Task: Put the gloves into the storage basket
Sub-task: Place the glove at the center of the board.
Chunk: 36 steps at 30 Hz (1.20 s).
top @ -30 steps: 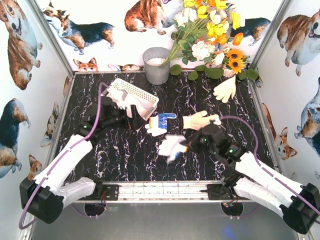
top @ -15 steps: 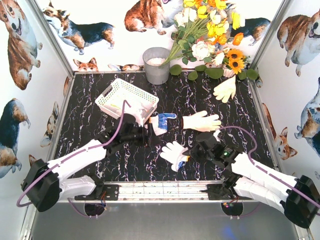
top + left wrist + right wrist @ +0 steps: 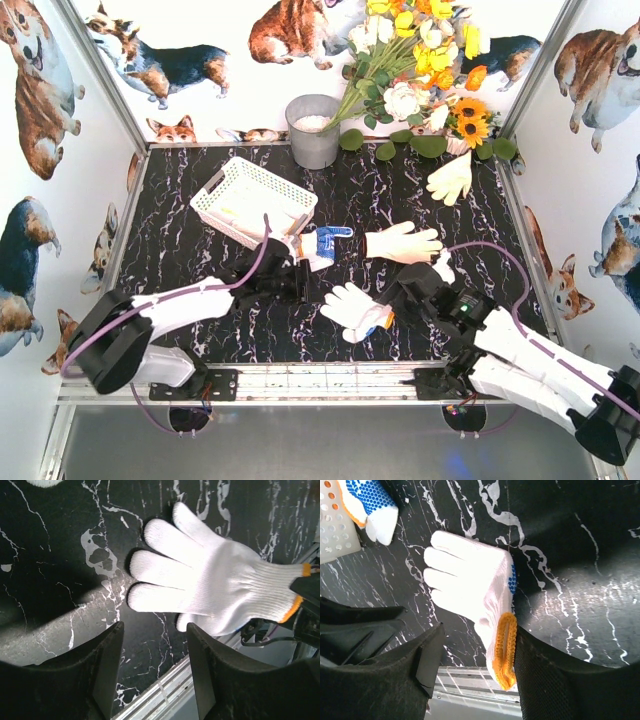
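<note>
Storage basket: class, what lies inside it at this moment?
Inside the storage basket, a pale cream shape, likely a glove, lies near its left end. Its near wall hides part of the floor.

Basket (image 3: 280,183) sits left-rear on the table (image 3: 380,190). Bucket (image 3: 314,130) stands behind the basket's right corner, at the back wall. Flowers (image 3: 415,70) are right of the bucket. Far glove (image 3: 450,178) lies right-rear, below the flowers. Left glove (image 3: 322,245) lies against the basket's near right corner. Middle glove (image 3: 400,243) is just right of it, apart. Near glove (image 3: 352,305) lies front centre, fingers leftward, cuff rightward, between the left gripper (image 3: 300,282) and right gripper (image 3: 392,305).
</note>
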Each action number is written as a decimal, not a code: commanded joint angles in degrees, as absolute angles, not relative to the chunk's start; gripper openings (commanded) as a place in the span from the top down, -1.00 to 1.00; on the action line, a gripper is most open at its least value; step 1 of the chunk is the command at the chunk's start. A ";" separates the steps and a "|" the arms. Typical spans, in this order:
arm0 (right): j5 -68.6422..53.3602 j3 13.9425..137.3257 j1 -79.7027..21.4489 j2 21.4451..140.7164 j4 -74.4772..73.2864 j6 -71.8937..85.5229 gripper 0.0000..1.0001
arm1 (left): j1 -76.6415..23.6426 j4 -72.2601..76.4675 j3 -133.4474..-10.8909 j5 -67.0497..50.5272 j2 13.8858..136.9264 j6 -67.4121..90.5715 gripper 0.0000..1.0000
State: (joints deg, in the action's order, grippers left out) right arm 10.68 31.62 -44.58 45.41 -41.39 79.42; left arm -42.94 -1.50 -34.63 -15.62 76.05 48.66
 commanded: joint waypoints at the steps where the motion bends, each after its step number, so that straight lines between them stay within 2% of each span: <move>1: 14.85 31.49 -44.76 41.68 -45.13 77.33 -0.15 | -44.05 3.57 -36.00 -15.85 79.60 50.40 0.03; 8: 14.49 30.90 -44.56 40.98 -47.93 74.10 -0.19 | -44.92 4.36 -38.99 -15.90 86.43 47.16 0.00; 11: 13.59 31.68 -44.56 42.54 -47.79 72.80 -0.19 | -44.94 3.80 -41.05 -15.52 88.91 44.83 0.10; 15: 11.91 31.35 -44.56 43.67 -46.18 72.41 -0.19 | -44.91 4.48 -41.72 -15.91 91.43 43.58 0.37; 28: 7.06 29.19 -44.56 42.80 -44.12 71.90 -0.19 | -44.91 8.54 -42.54 -13.83 97.57 42.91 0.41; 30: 5.45 29.22 -44.61 43.42 -43.51 71.62 -0.19 | -44.99 8.84 -42.54 -12.77 98.23 42.81 0.52; 33: 4.05 29.27 -44.57 44.36 -43.42 71.18 -0.19 | -44.82 10.30 -42.64 -11.82 99.24 43.35 0.78; 36: 2.91 29.28 -44.57 45.02 -42.90 71.02 -0.12 | -44.82 11.39 -44.79 -11.99 100.88 43.59 0.99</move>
State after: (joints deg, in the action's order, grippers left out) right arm 4.56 29.19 -44.56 44.62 -46.02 71.90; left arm -44.66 10.81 -42.48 -14.00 98.06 44.29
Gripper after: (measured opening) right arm 0.584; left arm 0.048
